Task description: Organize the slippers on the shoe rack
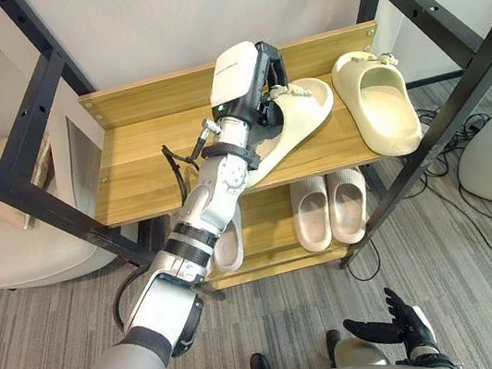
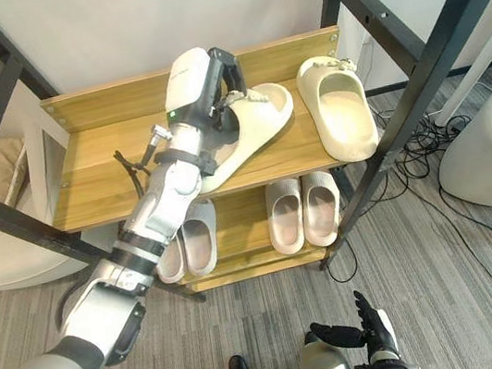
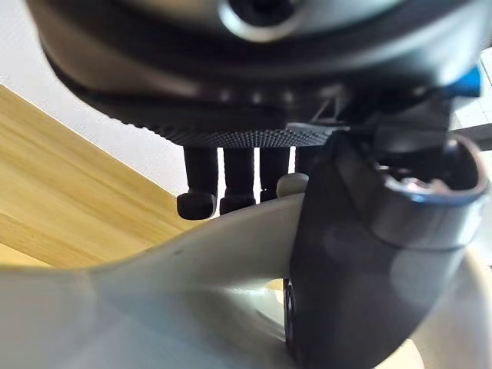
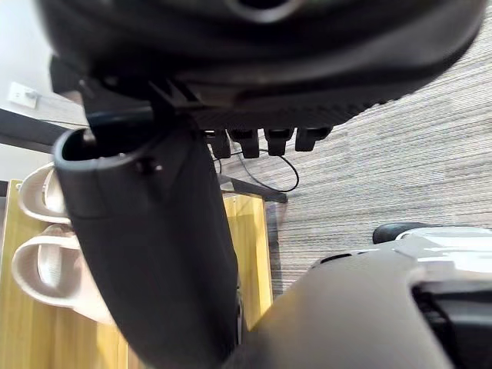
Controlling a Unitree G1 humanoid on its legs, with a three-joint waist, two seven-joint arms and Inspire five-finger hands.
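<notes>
Our left hand (image 1: 247, 81) is up on the top shelf (image 1: 135, 164) of the shoe rack (image 1: 156, 91). Its fingers (image 3: 201, 181) are curled over the strap of a cream slipper (image 1: 299, 115), with the thumb closing from the other side, so we have it pinched. That slipper lies askew: its toe points far and right, and its heel runs back toward the shelf's near edge under our wrist. Its mate (image 1: 381, 99) sits just to the right, roughly square to the shelf and not touching it. Our right hand (image 1: 405, 328) hangs low near the floor, fingers loosely spread and empty.

We judge the step to be squaring the held slipper up beside its mate. We should keep the sole flat on the wood and swing the heel rightward. We should stop short of bumping the mate and let go only once the heel rests fully on the shelf. The pair of slippers (image 1: 329, 209) on the lower shelf (image 1: 267, 228) shows the spacing to copy.
</notes>
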